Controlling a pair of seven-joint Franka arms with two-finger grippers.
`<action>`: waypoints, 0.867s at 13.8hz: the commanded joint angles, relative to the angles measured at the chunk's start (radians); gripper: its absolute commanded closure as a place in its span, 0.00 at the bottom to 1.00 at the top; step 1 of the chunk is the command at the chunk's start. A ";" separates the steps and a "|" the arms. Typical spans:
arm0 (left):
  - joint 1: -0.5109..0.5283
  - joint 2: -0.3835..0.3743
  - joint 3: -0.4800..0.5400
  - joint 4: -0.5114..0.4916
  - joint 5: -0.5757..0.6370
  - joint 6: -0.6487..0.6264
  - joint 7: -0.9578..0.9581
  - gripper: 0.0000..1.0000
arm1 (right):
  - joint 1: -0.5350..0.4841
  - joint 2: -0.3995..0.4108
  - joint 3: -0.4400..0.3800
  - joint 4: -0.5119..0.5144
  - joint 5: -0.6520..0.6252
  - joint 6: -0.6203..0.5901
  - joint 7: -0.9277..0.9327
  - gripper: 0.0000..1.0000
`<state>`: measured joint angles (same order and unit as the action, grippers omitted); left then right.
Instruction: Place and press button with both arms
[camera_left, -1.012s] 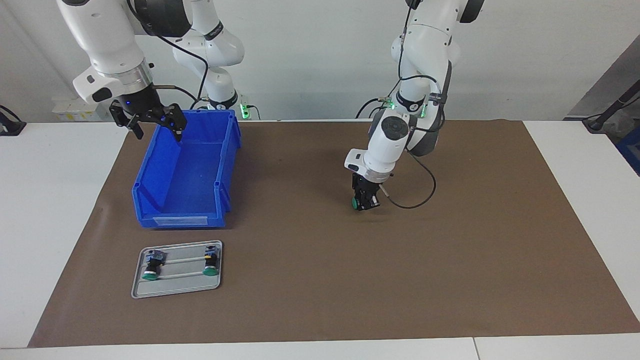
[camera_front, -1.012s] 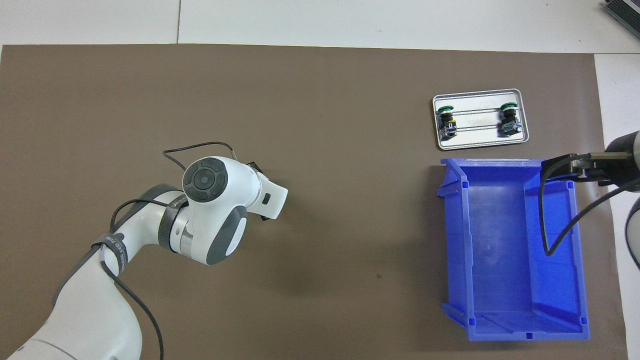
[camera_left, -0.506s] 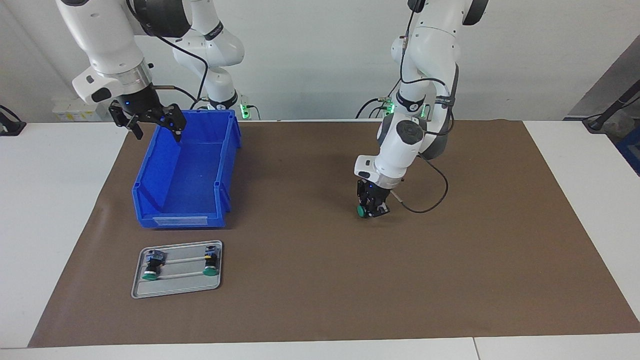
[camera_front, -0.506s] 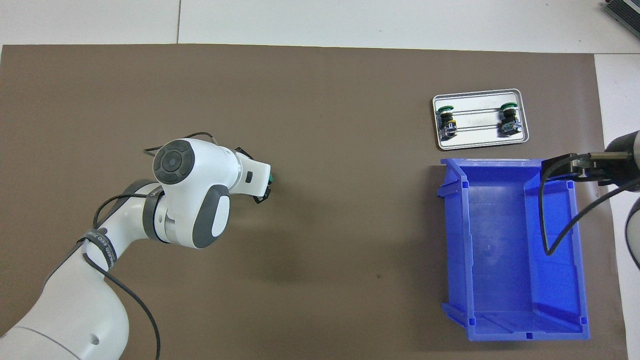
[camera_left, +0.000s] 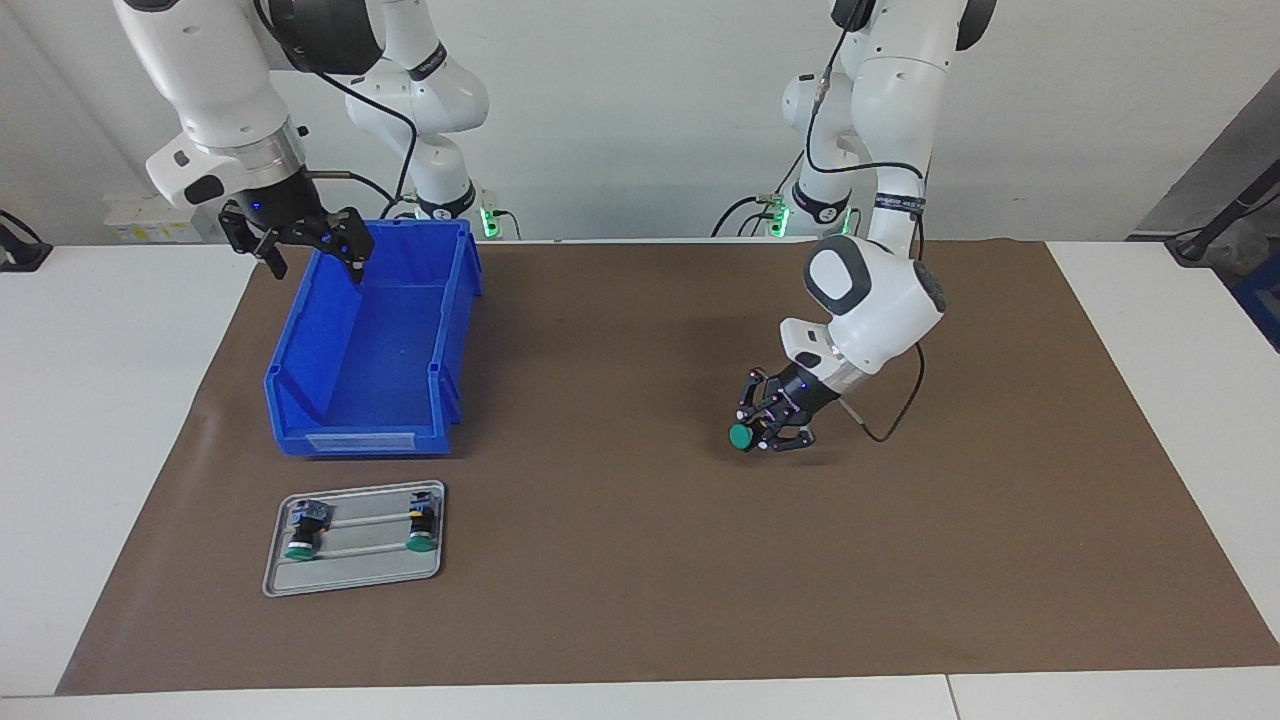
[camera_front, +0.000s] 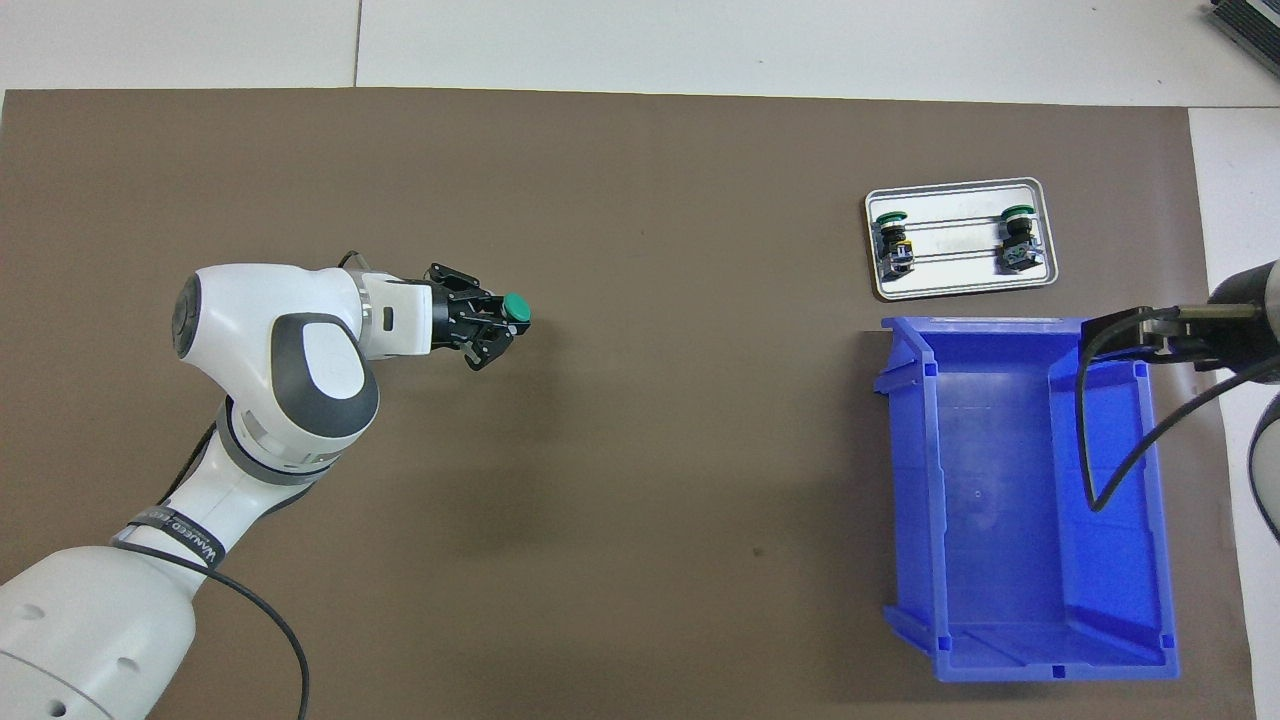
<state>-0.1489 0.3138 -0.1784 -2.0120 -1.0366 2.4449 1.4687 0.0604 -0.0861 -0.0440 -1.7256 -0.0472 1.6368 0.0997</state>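
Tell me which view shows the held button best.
The overhead view: the button juts clear of the left gripper, its green cap showing whole against the mat. The facing view shows only the cap at the fingertips, the body hidden.

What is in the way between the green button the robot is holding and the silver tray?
Nothing visible. The left gripper holds the button over bare brown mat, and only open mat lies between it and the tray. The blue bin sits nearer the robots, off that path.

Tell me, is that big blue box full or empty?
Empty. The overhead view shows the bare floor of the blue box from wall to wall. The right gripper hangs open over its rim, holding nothing.
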 joint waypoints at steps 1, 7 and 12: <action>0.096 -0.070 -0.010 -0.069 -0.172 -0.142 0.207 0.77 | -0.002 -0.029 0.003 -0.034 0.013 0.025 0.009 0.00; 0.183 -0.182 -0.006 -0.313 -0.514 -0.315 0.654 0.77 | -0.002 -0.029 0.003 -0.034 0.013 0.025 0.009 0.00; 0.224 -0.174 -0.004 -0.413 -0.615 -0.490 0.854 0.77 | -0.002 -0.029 0.003 -0.034 0.013 0.025 0.009 0.00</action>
<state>0.0397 0.1625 -0.1777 -2.3704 -1.6042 2.0226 2.2442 0.0612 -0.0861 -0.0438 -1.7256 -0.0471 1.6368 0.0997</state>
